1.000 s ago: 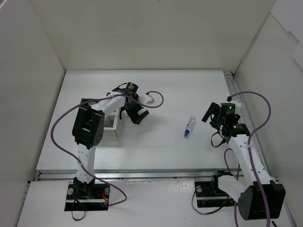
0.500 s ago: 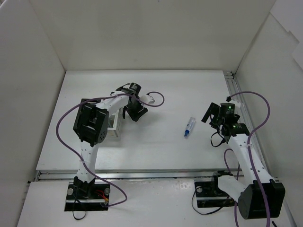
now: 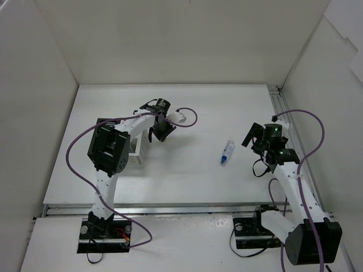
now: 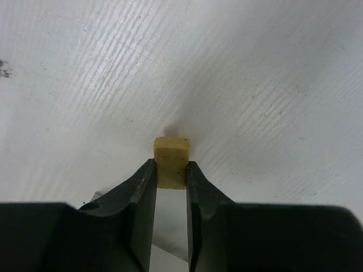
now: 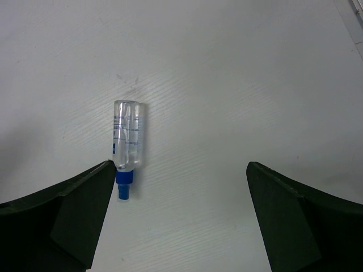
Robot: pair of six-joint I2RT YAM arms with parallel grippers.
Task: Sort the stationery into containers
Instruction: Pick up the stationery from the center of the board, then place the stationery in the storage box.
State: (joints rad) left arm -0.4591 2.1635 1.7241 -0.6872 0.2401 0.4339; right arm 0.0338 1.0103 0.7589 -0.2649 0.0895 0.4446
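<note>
Top view: the white slatted plastic organiser [image 3: 135,154] sits just beside the left gripper [image 3: 162,130], towards its base.
Left wrist: the fingertips pinch a small beige eraser block [image 4: 171,160].
Right wrist: the right gripper [image 5: 181,170] gapes wide and empty. The clear blue-capped tube [image 5: 127,141] lies ahead by its left finger, lengthwise, cap nearest.

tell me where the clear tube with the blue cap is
The clear tube lies flat on the table, right of centre in the top view, just left of the open right gripper, its blue cap toward the near edge.

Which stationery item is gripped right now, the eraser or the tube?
The beige eraser, pinched in the left gripper; the blue-capped tube lies free on the table before the open right gripper.
</note>
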